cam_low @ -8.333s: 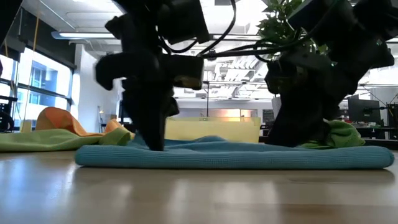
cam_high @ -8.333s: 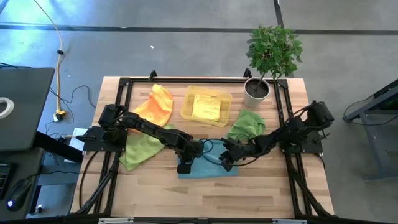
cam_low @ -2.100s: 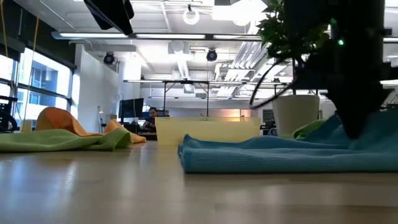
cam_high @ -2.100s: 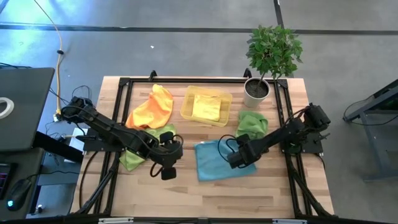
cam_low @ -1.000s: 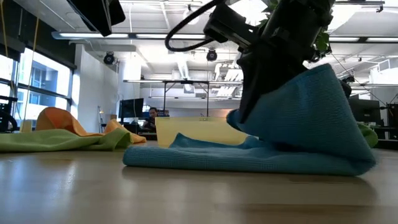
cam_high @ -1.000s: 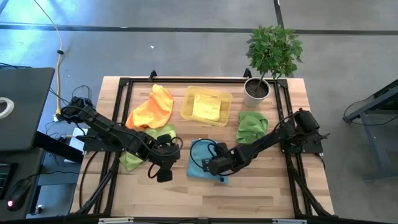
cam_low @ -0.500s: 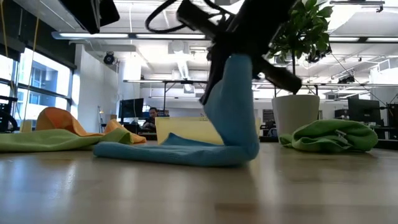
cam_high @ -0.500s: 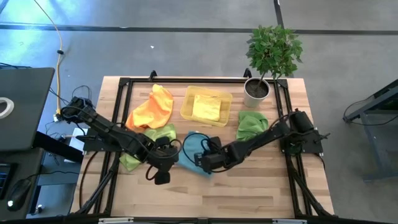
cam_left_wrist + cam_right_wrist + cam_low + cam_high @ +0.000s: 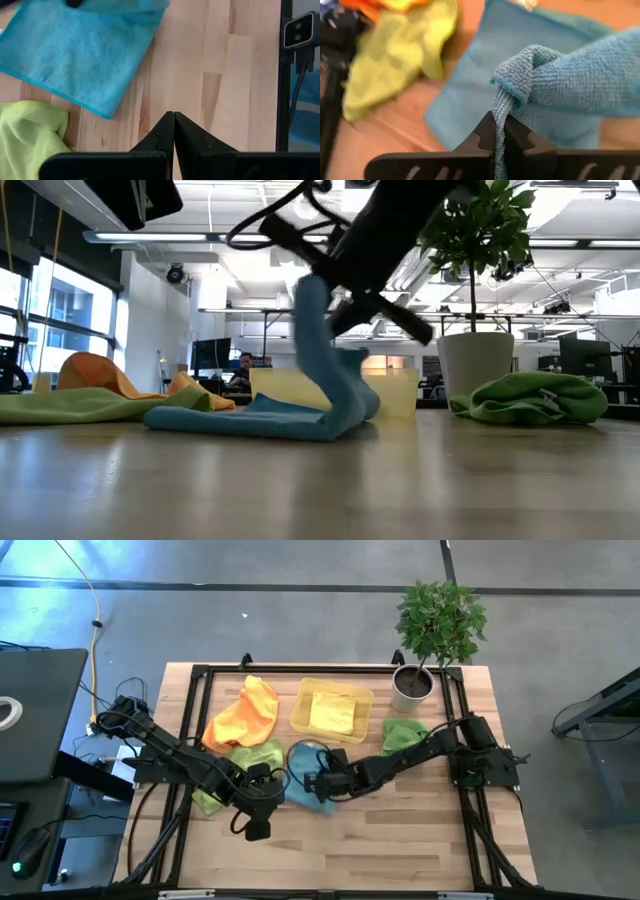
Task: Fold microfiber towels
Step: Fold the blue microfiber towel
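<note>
While the right gripper (image 9: 499, 131) holds one edge of the teal towel (image 9: 305, 787) pinched between its jaws and lifted off the table (image 9: 400, 840), the fold is partway done: the low view shows the raised flap standing nearly upright over the half that lies flat. The teal towel sits near the middle of the table, and the gripper is over it, reaching toward nine o'clock. The step in hand looks like the second half-fold of this cloth. The next move probably calls for carrying the pinched edge on toward nine o'clock and down until it meets the flat edge there, then letting go.

The left gripper (image 9: 173, 131) hovers at about seven o'clock from the teal towel, jaws together on nothing. A light green towel (image 9: 235, 772) lies just beside the teal one at nine o'clock, the orange towel (image 9: 245, 712) beyond at eleven, another green towel (image 9: 400, 737) at two o'clock.
</note>
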You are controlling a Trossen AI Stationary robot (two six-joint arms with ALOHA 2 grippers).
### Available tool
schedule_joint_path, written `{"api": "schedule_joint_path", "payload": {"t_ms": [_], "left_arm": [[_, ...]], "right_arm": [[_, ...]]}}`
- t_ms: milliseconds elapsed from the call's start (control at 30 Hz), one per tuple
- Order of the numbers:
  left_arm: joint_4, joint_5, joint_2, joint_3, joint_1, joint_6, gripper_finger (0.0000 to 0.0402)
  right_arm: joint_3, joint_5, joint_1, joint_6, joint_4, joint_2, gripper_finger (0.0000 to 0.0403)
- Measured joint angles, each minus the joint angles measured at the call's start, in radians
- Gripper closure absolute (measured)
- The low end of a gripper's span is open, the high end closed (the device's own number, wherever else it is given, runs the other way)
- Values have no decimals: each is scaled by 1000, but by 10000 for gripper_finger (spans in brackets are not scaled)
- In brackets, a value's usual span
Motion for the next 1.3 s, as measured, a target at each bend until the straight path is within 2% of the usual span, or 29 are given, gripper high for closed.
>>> {"api": "schedule_joint_path", "payload": {"t_ms": [133,200,567,867,1033,1133,1300], "left_arm": [[-10,-2,-23,2,-9,-7,401],[-34,-1,-41,-1,-16,-17,401],[-66,-64,-130,1,-29,-60,401],[-70,-83,-147,0,-28,-59,401],[-69,-85,-146,0,-27,-58,401],[-69,-84,-146,0,-27,-66,401],[-69,-82,-146,0,-27,-82,401]], "right_arm": [[0,-26,-24,-98,34,-1,402],[0,-52,-26,-119,-19,-17,402],[-1,-167,-11,-61,-593,-106,402],[-1,-286,23,-16,-909,-183,402],[13,-327,20,21,-865,-193,402],[31,-331,10,45,-767,-188,402],[64,-242,-19,66,-670,-188,402]]}}
